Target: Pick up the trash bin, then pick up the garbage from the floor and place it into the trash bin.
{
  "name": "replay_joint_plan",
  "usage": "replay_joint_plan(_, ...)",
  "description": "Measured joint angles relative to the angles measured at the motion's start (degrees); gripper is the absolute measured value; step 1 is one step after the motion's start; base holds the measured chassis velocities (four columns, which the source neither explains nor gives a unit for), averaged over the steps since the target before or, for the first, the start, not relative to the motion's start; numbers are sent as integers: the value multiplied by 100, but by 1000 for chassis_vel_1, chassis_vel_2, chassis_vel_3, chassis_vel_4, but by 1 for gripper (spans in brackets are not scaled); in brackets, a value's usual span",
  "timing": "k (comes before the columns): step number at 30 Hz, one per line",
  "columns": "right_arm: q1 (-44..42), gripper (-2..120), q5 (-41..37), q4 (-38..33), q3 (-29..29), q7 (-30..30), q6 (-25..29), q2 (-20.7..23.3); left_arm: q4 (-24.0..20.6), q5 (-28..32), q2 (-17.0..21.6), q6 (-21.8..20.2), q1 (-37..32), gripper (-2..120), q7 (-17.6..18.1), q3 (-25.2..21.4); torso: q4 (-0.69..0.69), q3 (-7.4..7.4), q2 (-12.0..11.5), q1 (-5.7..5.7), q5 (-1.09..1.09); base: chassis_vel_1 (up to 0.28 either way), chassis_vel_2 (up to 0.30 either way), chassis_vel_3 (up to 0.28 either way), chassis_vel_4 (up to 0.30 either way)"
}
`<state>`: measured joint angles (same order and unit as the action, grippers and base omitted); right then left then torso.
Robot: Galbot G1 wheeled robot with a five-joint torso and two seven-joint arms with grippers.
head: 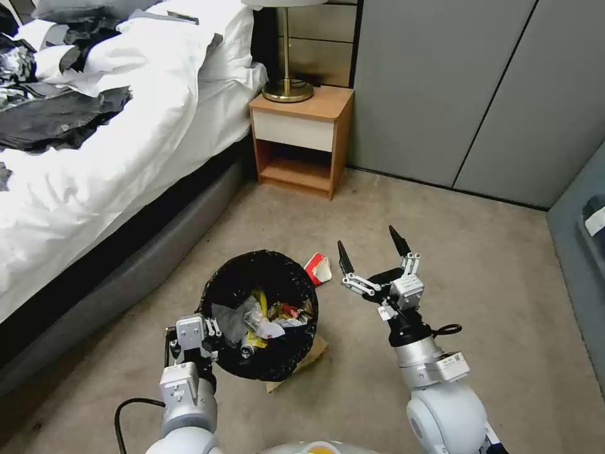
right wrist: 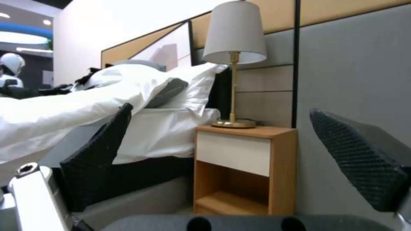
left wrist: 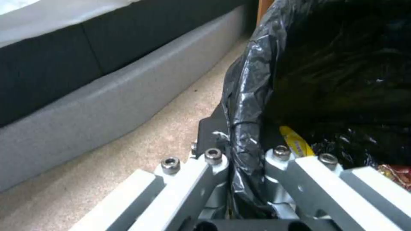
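Note:
The trash bin (head: 265,277), lined with a crinkly black bag, hangs at centre over the carpet. My left gripper (head: 211,337) is shut on its near-left rim; the left wrist view shows the bag's folded edge (left wrist: 246,106) pinched between the jaws. Inside lie a yellow wrapper (head: 258,318), a small bottle and white tissues. A red-and-white carton (head: 318,268) lies on the floor just behind the bin's right side. A flat piece of brown cardboard (head: 312,356) pokes out from under the bin's front. My right gripper (head: 372,249) is open and empty, to the right of the carton and raised.
The bed (head: 94,157) with white bedding and black clothing fills the left. A wooden nightstand (head: 302,139) with a brass lamp stands at the back by the grey wall panels (head: 441,88). Open carpet lies to the right and front.

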<state>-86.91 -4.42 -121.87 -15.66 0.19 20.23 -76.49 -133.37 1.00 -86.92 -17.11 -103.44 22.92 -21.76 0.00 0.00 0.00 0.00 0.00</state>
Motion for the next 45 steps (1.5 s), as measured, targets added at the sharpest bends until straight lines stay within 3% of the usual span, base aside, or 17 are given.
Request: replay_joint_plan(45,-49,100,-68,-8,-111,121,-160,12,-73,12,-17,18,-25,3,24,4,0,0,0,0,0,-15,14,12,-12)
